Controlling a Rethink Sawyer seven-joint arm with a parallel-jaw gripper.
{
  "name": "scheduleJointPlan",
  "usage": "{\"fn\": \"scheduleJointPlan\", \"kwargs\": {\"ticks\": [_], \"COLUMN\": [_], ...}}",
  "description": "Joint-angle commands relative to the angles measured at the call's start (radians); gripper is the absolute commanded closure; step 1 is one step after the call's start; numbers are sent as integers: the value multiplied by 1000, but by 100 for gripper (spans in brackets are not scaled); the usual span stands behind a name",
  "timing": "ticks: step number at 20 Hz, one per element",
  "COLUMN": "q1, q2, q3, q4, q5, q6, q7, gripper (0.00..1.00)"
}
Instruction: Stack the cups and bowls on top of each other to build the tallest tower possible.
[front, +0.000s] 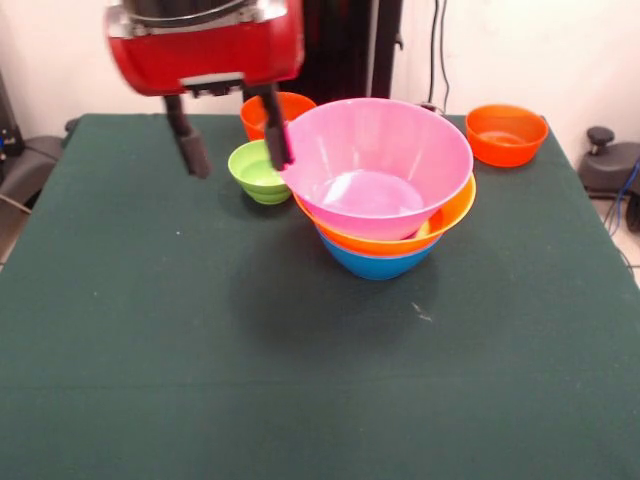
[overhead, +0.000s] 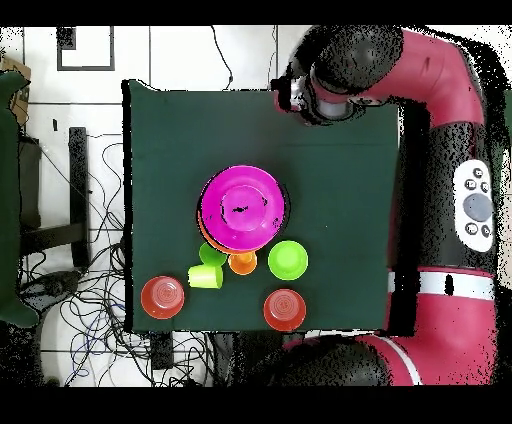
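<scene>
The tower stands mid-table: a pink bowl (front: 380, 165) nested in a yellow-orange bowl (front: 455, 215), which sits on a blue bowl (front: 378, 262). From overhead the pink bowl (overhead: 242, 208) covers the others. My gripper (front: 235, 148) is open and empty, high above the table at the tower's left. One finger (front: 277, 140) shows in front of the pink rim. It is hidden under the hand in the overhead view (overhead: 296, 97). A small green bowl (front: 260, 170) sits beside the tower. The lime-yellow cup (overhead: 205, 276), green cup (overhead: 212, 254) and orange cup (overhead: 242, 263) show only from overhead, behind the tower.
An orange bowl (front: 505, 133) stands at the far right corner, and another orange bowl (front: 275, 110) behind the green one. From overhead they lie near the robot's base (overhead: 163, 297) (overhead: 284, 309). The arm (overhead: 440, 120) runs along the table's side.
</scene>
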Motion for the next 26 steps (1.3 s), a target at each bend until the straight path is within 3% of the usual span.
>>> {"fn": "scheduleJointPlan", "kwargs": {"ticks": [1, 6, 13, 16, 20, 26], "q1": [-65, -124, -139, -134, -124, -109], "q2": [3, -44, 59, 89, 127, 134], "q3": [36, 36, 51, 53, 45, 39], "q4": [-16, 124, 130, 151, 168, 173], "q5": [-86, -77, -129, -157, -165, -156], "q6": [102, 0, -66, -143, -216, -235], "q7": [-419, -438, -506, -511, -457, -416], "gripper": [0, 0, 0, 0, 0, 0]}}
